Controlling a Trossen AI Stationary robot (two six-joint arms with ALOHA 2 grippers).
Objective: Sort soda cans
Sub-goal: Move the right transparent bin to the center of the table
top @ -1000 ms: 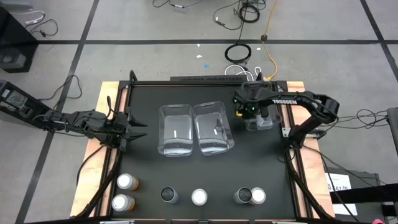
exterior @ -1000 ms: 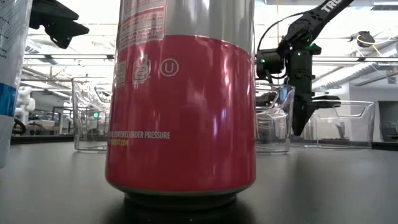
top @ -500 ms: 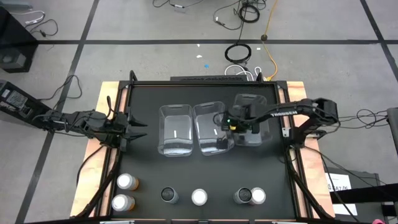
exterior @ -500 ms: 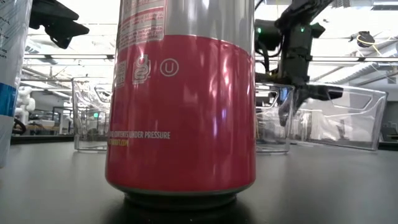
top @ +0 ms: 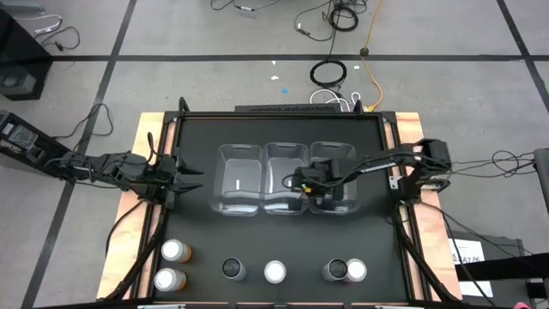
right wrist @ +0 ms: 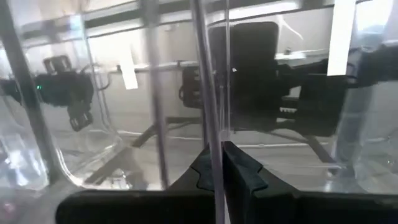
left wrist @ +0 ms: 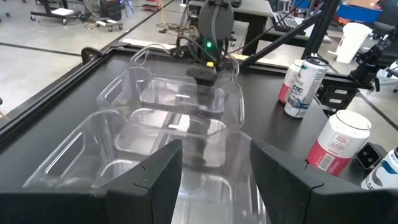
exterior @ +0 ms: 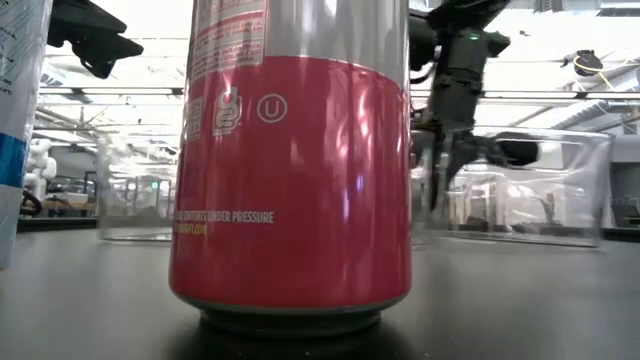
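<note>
Three clear bins stand side by side mid-table: the left bin (top: 238, 180), the middle bin (top: 283, 167) and the right bin (top: 341, 196). My right gripper (top: 305, 183) reaches across the right bin from the right and is shut on its wall. My left gripper (top: 193, 178) waits open at the table's left, its fingers (left wrist: 158, 180) pointing at the bins. Six soda cans stand upright along the near edge: two orange (top: 175, 251), (top: 169, 279), a dark one (top: 232, 269), a pale-topped one (top: 274, 272), and a dark and pale pair (top: 335, 270), (top: 355, 270). A pink can (exterior: 290, 180) fills the low view. My right gripper (right wrist: 217, 171) pinches the right bin's thin clear side wall (right wrist: 211, 124), the one next to the middle bin, one finger inside the bin and one outside. The fingers (exterior: 447, 185) come from above, pointing down. The bin's base looks level on the table.
The table's raised rim (top: 163, 197) runs along the sides. Cables lie on the floor beyond the far edge (top: 328, 73). Bare black tabletop (top: 283, 236) lies between the bins and the row of cans.
My right gripper moved from the far right corner toward the left and near edge, dragging the right bin along, briefly tipped. The bin now stands against the middle bin, and the other two bins have shifted slightly left. The left arm kept still.
</note>
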